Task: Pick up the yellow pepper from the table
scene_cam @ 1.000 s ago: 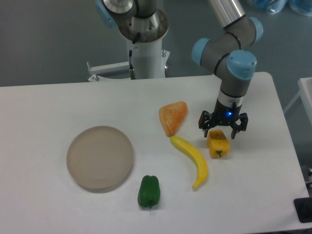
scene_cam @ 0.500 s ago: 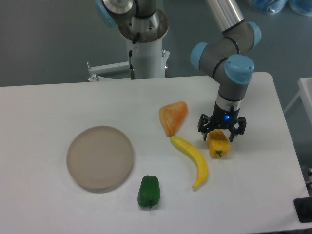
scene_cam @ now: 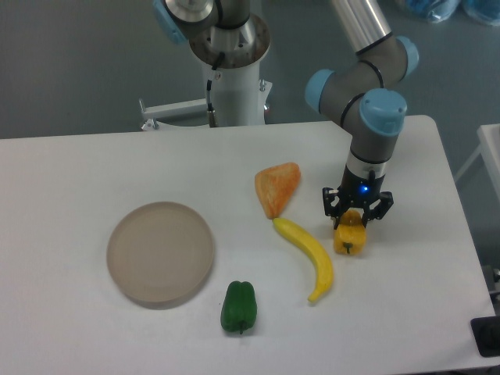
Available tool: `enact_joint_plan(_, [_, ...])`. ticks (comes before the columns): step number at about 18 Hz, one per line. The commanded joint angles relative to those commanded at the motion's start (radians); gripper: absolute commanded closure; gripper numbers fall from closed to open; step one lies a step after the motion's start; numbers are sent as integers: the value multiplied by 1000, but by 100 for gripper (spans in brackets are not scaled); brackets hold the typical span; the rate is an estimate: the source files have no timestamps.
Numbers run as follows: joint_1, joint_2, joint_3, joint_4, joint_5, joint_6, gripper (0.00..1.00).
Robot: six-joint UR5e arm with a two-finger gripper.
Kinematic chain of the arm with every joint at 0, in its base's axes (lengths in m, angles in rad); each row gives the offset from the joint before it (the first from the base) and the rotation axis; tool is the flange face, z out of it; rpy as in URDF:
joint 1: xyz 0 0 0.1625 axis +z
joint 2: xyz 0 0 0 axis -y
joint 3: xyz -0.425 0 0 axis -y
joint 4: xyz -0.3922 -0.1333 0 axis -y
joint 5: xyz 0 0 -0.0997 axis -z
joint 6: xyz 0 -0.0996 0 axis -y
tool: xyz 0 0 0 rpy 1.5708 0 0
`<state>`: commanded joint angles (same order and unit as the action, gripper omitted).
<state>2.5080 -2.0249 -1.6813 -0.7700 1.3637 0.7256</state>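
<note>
The yellow pepper (scene_cam: 349,237) lies on the white table (scene_cam: 406,305) at the right, its green stem end facing the front. My gripper (scene_cam: 357,219) points straight down over the pepper's far half, with a blue light on its wrist. The fingers have closed on the pepper, one on each side, low enough to hide its far end.
A banana (scene_cam: 308,258) curves just left of the pepper, with an orange wedge-shaped piece (scene_cam: 277,188) behind it. A green pepper (scene_cam: 238,306) lies near the front, and a round beige plate (scene_cam: 160,252) sits to the left. The table's right edge is close by.
The gripper has come down over the yellow pepper and now covers more of its far end. Its fingers stand a little closer together. The pepper has barely moved.
</note>
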Motion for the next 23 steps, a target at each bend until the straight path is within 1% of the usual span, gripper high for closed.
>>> enact_joint_plan(2, [3, 9, 18, 0, 0, 2, 59])
enact_joint_plan(3, [3, 11, 40, -5, 0, 0, 59])
enact_joint_plan(7, [-6, 15, 153, -21, 2, 2, 59])
enact_joint_plan(11, [-21, 23, 256, -87, 5, 14, 60])
enact_joint_plan(12, [-23, 23, 274, -95, 3, 32, 61])
enact_joint_plan(14, [-37, 28, 291, -98, 6, 93, 61])
enact_joint_plan(16, [-38, 38, 295, -97, 18, 150, 61])
enact_joint_plan(18, [-47, 37, 301, -100, 81, 230, 60])
enact_joint_plan(20, [-84, 40, 307, -104, 144, 285, 60])
enact_joint_plan(23, [-92, 29, 342, -164, 172, 310, 61])
